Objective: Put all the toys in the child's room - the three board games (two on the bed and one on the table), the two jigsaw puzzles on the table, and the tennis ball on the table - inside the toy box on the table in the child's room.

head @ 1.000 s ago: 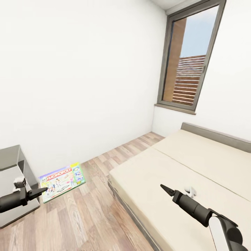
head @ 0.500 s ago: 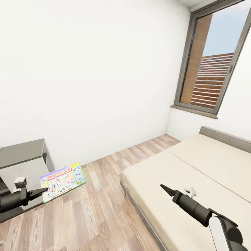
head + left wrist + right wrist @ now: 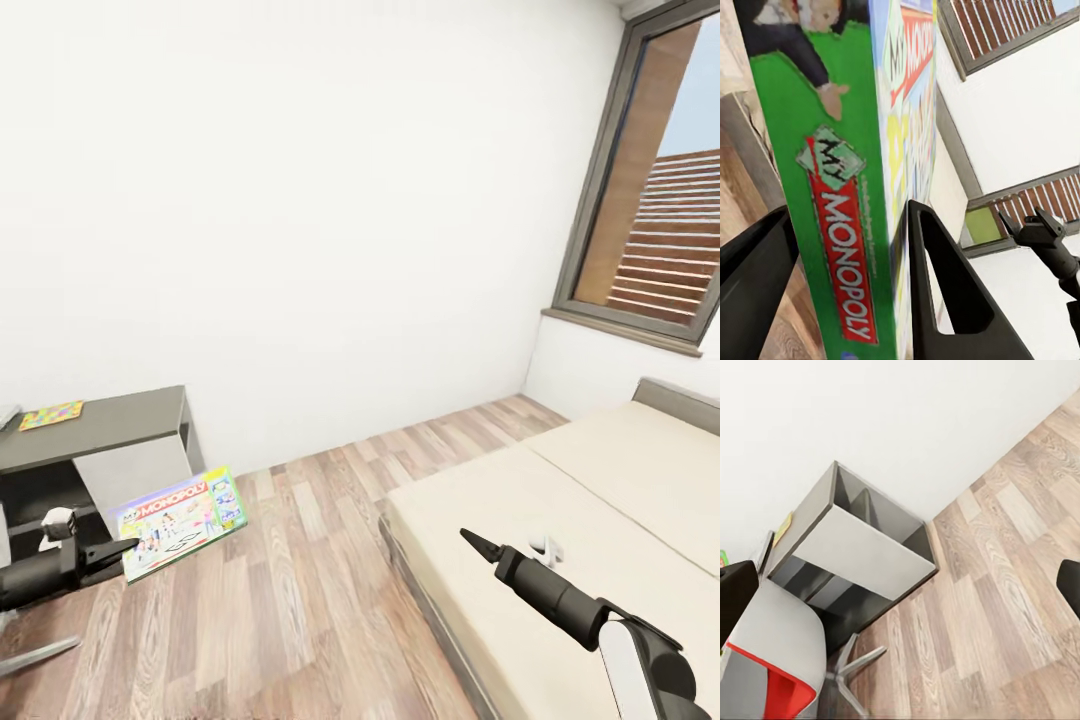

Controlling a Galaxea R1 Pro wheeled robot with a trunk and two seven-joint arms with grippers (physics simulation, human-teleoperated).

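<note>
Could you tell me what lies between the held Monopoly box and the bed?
In the head view, only bare wooden floor separates the Monopoly box from the bed.

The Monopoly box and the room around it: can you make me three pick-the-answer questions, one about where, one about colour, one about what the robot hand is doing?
1. Where is the Monopoly box?
A. On the bed
B. In the left gripper, above the floor
C. On the desk

2. What colour is the box's edge with the word MONOPOLY?
A. Green
B. Black
C. Orange

3. What is the left gripper doing?
A. Hanging open and empty
B. Pinching the box
C. Holding a ball

Answers:
1 B: the Monopoly box sticks out from the left gripper over the wooden floor.
2 A: the left wrist view shows a green edge.
3 B: a finger sits on each side of the box.
</note>
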